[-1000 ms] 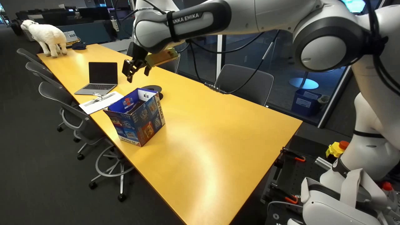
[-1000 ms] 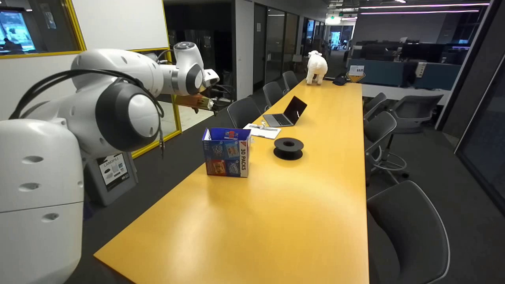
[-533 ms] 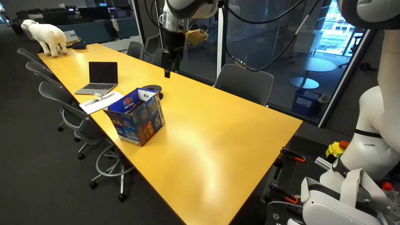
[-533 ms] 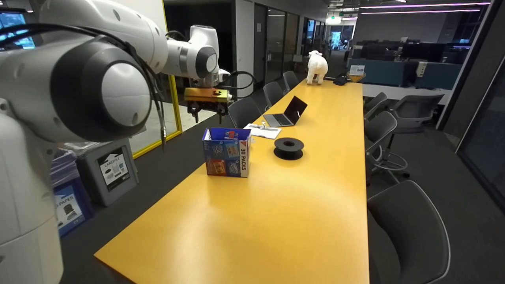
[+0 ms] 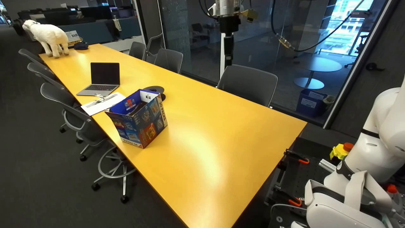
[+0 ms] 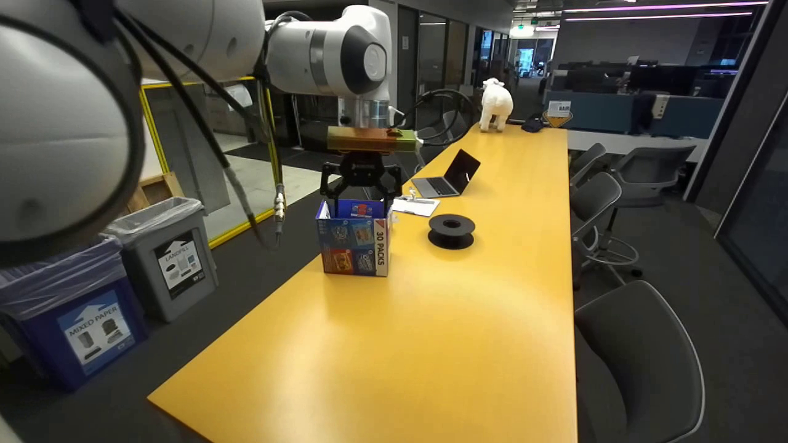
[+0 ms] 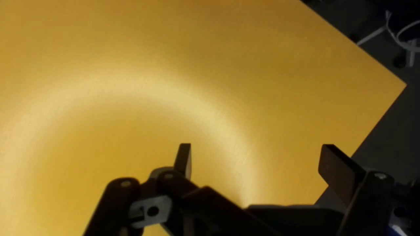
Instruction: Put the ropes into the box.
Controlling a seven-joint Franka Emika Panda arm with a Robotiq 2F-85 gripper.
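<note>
The box (image 5: pixel 137 122) is a blue cardboard snack box with an open top. It stands upright on the yellow table, near its edge, and also shows in an exterior view (image 6: pixel 354 246). Something dark brown lies inside it; I cannot tell what. No ropes can be made out; they are hidden or out of view. My gripper (image 5: pixel 228 60) points down, high above the table and away from the box. In an exterior view the gripper (image 6: pixel 362 209) overlaps the box's opening. In the wrist view the gripper (image 7: pixel 256 146) has its fingers wide apart, with only bare table between them.
A black spool (image 6: pixel 451 237) stands beside the box. Behind are a clipboard (image 5: pixel 102 104), an open laptop (image 5: pixel 104 77) and a white plush sheep (image 5: pixel 47 34). Chairs (image 5: pixel 248 84) line the table (image 5: pixel 215 139). A table corner (image 7: pixel 393 87) shows in the wrist view.
The arm has swung, carrying the gripper rightward in both exterior views, and the gripper has turned from tilted to pointing down. The box and the other objects on the table have not moved.
</note>
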